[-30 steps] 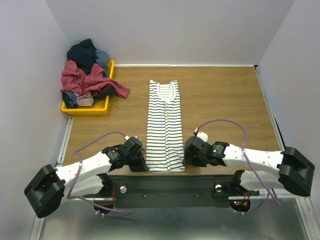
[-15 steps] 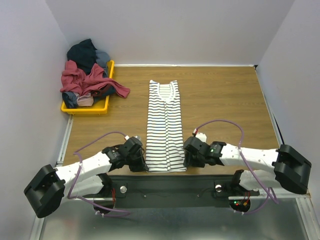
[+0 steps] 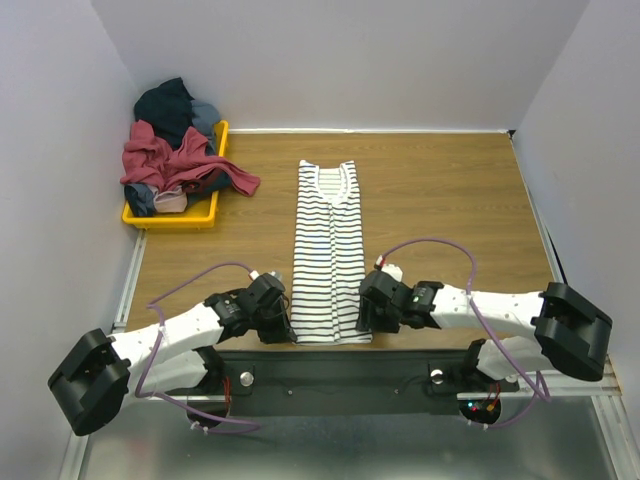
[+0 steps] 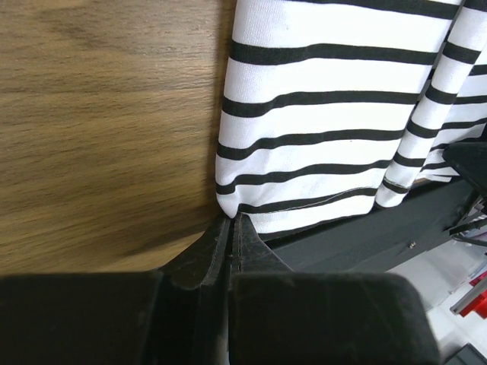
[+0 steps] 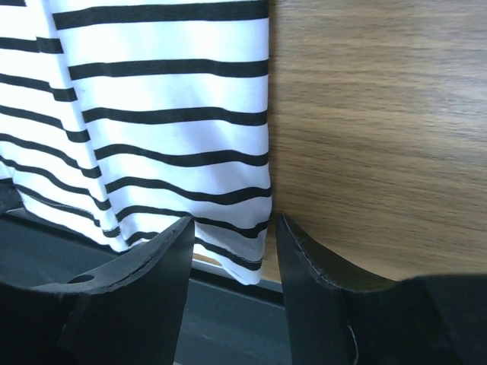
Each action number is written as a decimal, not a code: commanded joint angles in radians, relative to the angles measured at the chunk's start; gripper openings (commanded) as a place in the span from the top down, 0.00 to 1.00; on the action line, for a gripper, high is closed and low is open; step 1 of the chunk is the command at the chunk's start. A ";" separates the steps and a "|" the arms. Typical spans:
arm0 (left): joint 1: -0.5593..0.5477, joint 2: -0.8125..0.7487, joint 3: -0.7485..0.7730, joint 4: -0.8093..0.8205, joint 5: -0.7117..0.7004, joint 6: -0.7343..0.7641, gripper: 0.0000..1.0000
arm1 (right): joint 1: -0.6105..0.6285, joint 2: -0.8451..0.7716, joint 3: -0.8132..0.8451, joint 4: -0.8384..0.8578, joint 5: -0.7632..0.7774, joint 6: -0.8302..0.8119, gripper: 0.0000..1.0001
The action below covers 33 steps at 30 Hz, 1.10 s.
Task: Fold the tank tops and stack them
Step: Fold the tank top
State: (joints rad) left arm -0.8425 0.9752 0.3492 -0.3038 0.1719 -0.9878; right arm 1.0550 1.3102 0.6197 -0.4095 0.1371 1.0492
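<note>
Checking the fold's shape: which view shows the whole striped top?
The top external view: the striped top lies there full length, folded narrow. Each wrist view shows only a near hem corner.

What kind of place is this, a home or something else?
Probably a robot test cell in a laboratory: plain white walls enclose the wooden table, two robot arms are bolted at its near edge, and one striped tank top lies between them.

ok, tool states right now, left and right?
Left tool: closed, pinching the near left hem corner of the striped tank top.
Right tool: open, straddling the top's near right hem corner, not gripping it.
</note>
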 commanded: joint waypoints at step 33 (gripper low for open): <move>-0.001 -0.010 0.033 -0.023 -0.029 0.028 0.93 | 0.042 -0.074 -0.155 0.017 0.007 0.176 0.59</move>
State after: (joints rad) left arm -0.8425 0.9768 0.3542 -0.3111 0.1635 -0.9829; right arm 1.0878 1.1919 0.4957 -0.3496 0.1078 1.2205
